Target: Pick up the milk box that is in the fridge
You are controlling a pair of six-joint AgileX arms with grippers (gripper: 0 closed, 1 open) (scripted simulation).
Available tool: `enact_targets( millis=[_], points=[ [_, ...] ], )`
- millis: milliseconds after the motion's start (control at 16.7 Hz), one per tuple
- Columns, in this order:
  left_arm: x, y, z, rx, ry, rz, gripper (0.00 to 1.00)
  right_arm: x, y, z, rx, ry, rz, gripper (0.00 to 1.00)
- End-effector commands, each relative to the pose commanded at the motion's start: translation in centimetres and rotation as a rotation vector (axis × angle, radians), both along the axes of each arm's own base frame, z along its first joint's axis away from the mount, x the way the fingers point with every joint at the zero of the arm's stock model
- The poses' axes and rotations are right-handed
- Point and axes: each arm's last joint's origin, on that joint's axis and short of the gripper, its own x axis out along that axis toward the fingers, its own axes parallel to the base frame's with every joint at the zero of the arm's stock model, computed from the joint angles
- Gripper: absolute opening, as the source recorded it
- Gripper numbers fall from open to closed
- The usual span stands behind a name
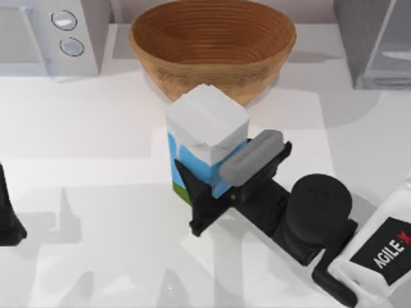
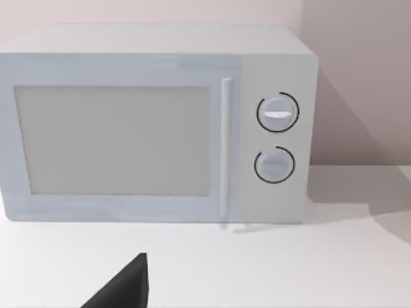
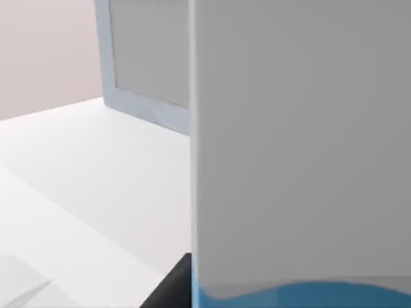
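White table (image 1: 96, 192), wicker bowl (image 1: 212, 45) at the back, fridge (image 1: 376, 38) at the far right corner. The milk box (image 1: 205, 138) stands mid-table, out of the fridge — my right gripper (image 1: 221, 183) pinches its lower sides, fingers closed on it. My left gripper (image 1: 9, 218) sits at the left edge — cut off.

Milk carton sitting mid-table, out of the fridge.

The blue-and-white milk box (image 1: 207, 142) is standing before the woven brown basket bowl (image 1: 212, 46), the white two-knob microwave (image 1: 48, 35) lying back-left, the dark grey speckled fridge (image 1: 376, 42) back-right, the right tool (image 1: 226, 181) straddling the carton's right side.
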Motion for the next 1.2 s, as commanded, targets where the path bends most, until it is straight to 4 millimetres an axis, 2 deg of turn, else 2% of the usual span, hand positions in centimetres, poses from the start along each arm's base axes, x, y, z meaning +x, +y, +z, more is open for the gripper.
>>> enact_targets(
  millis=[60, 840, 1200],
  points=[
    [0.0, 0.0, 0.0, 0.0, 0.0, 0.0, 1.0, 0.0, 0.0, 0.0, 0.0, 0.0, 0.0, 0.0],
    [0.0, 0.0, 0.0, 0.0, 0.0, 0.0, 1.0, 0.0, 0.0, 0.0, 0.0, 0.0, 0.0, 0.98],
    [0.0, 0.0, 0.0, 0.0, 0.0, 0.0, 1.0, 0.0, 0.0, 0.0, 0.0, 0.0, 0.0, 1.0]
  ],
)
